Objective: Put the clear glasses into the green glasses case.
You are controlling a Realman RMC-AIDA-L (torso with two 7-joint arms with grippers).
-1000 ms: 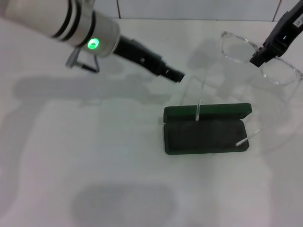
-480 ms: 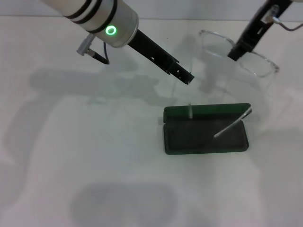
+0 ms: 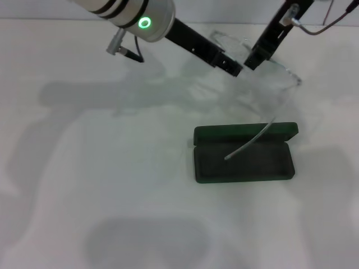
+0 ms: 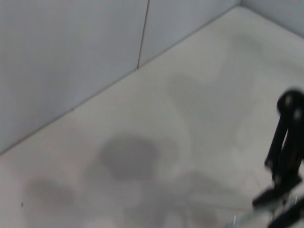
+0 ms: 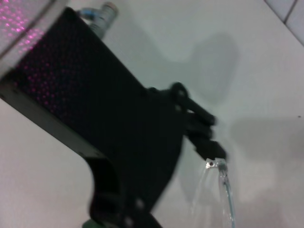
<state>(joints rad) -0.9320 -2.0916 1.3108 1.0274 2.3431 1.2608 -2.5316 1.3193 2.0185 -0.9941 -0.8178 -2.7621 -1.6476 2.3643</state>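
Right gripper (image 3: pixel 253 59) clamped on glasses (image 3: pixel 280 78), left gripper (image 3: pixel 234 68) unclear; fold arms before lowering into case (image 3: pixel 244 159).

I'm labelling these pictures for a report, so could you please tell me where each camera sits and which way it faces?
Head view: sits on the robot's head, looks forward and down at the table; shows both arms, the left claw and right claw at the glasses, above the open green case.
Left wrist view: on the left arm, faces the table and back wall; shows a dark claw at the edge.
Right wrist view: on the right arm; a claw at the glasses.
Shared: the glasses appear in the head and right wrist views.
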